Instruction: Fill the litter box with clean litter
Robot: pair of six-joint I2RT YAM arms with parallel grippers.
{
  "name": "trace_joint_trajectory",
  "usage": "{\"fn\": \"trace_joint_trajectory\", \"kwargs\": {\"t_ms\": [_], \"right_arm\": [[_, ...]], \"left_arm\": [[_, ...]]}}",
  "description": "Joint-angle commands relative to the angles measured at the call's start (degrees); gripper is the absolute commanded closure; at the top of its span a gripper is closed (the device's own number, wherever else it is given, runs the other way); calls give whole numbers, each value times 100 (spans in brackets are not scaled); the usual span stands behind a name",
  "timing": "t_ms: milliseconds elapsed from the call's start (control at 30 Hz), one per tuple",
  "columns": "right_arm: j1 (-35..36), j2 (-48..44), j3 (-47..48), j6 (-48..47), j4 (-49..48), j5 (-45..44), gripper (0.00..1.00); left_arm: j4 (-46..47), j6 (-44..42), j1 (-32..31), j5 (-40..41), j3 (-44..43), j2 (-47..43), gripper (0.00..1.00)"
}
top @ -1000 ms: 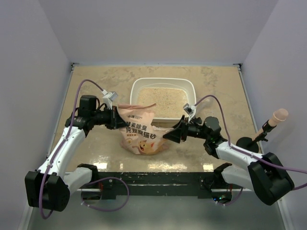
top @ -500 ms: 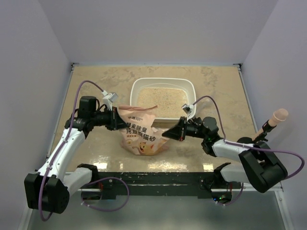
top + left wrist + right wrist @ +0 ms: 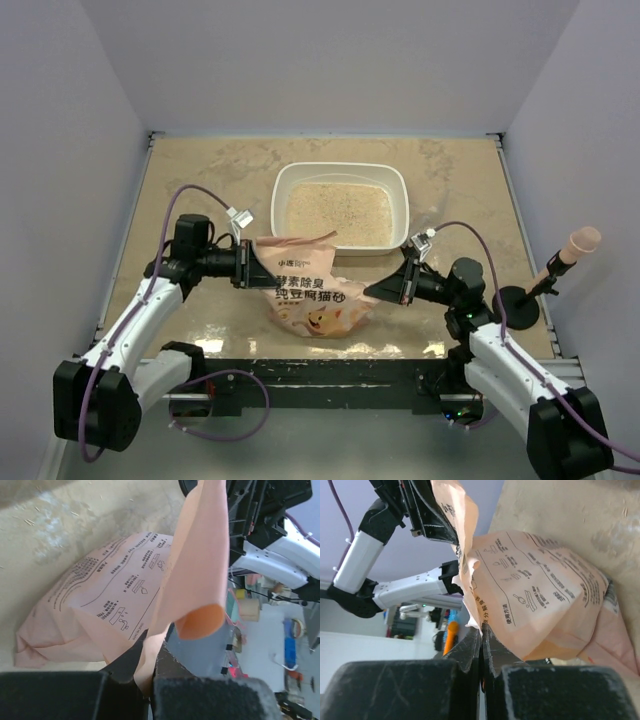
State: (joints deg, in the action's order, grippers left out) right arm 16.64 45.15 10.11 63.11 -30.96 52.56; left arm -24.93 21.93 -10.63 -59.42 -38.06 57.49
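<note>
The white litter box (image 3: 279, 196) sits mid-table, and pale beige clean litter (image 3: 340, 213) covers its floor. Just in front of it the orange-pink printed bag (image 3: 318, 296) slumps on the tabletop. My left gripper (image 3: 252, 268) is at the bag's upper left corner, and in the left wrist view it (image 3: 148, 656) is shut on the bag's (image 3: 115, 590) top flap. My right gripper (image 3: 374, 292) touches the bag's right side. In the right wrist view it (image 3: 481, 630) is shut, with the bag's (image 3: 540, 585) thin edge pinched at the tips.
A black tool with a peach handle (image 3: 562, 262) stands at the table's right edge, close to my right arm. Grey walls enclose the table on the left, back and right. Bare mottled tabletop (image 3: 200, 180) lies left of the box.
My right gripper has shut at the bag's right edge. Both arms have drawn back toward the near edge, and the bag has shifted nearer and a little right, away from the box.
</note>
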Motion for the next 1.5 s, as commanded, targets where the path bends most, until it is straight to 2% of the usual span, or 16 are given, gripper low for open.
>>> {"fn": "trace_joint_trajectory", "kwargs": {"t_ms": [0, 67, 233, 700, 733, 767, 800, 833, 867, 900, 967, 1067, 1200, 1267, 1400, 1467], "right_arm": [[-328, -164, -358, 937, 514, 483, 100], [-328, -286, -597, 1553, 23, 554, 100], [-363, -682, -861, 2134, -156, 738, 100], [-592, -542, -1029, 1310, 766, 1328, 100], [-601, -524, -968, 856, 880, 1284, 100], [-601, -455, -636, 295, 1760, 996, 100], [-601, -376, 72, -424, 2543, 750, 83], [-601, -244, 453, -1789, 3282, 426, 72], [-601, 9, 831, -2359, 4316, 170, 66], [-601, 151, 1557, -2800, 4709, -433, 62], [-601, 266, 2168, -3567, 5229, -877, 60], [-592, 223, 3074, -3920, 5110, -1607, 53], [-400, 187, 3760, -4350, 4784, -1179, 50], [-14, 266, 3893, -4448, 4740, -1116, 50], [1495, 635, 4051, -4606, 4845, -1432, 50], [1902, 829, 4069, -4711, 4959, -1754, 46]], "left_arm": [[216, 696, 202, -456, 290, -265, 100], [76, 733, 272, -483, 457, -309, 100], [120, 1058, 334, -676, 914, -449, 100], [-91, 1173, 272, -747, 1381, -300, 100], [-91, 1164, 272, -747, 1372, -283, 100], [-100, 1155, 272, -747, 1363, -265, 100], [-91, 1155, 272, -747, 1346, -265, 100], [-100, 1155, 264, -747, 1337, -239, 100], [-100, 1147, 255, -747, 1337, -230, 100], [-83, 1147, 255, -729, 1345, -230, 100], [-65, 1155, 220, -729, 1346, -204, 100], [-47, 1147, 185, -720, 1310, -125, 100], [-170, 1041, 149, -641, 1231, -19, 100], [-196, 1015, 149, -615, 1222, 25, 100], [-442, 892, 149, -492, 1126, 113, 100], [-530, 822, 149, -430, 1056, 165, 100]]}}
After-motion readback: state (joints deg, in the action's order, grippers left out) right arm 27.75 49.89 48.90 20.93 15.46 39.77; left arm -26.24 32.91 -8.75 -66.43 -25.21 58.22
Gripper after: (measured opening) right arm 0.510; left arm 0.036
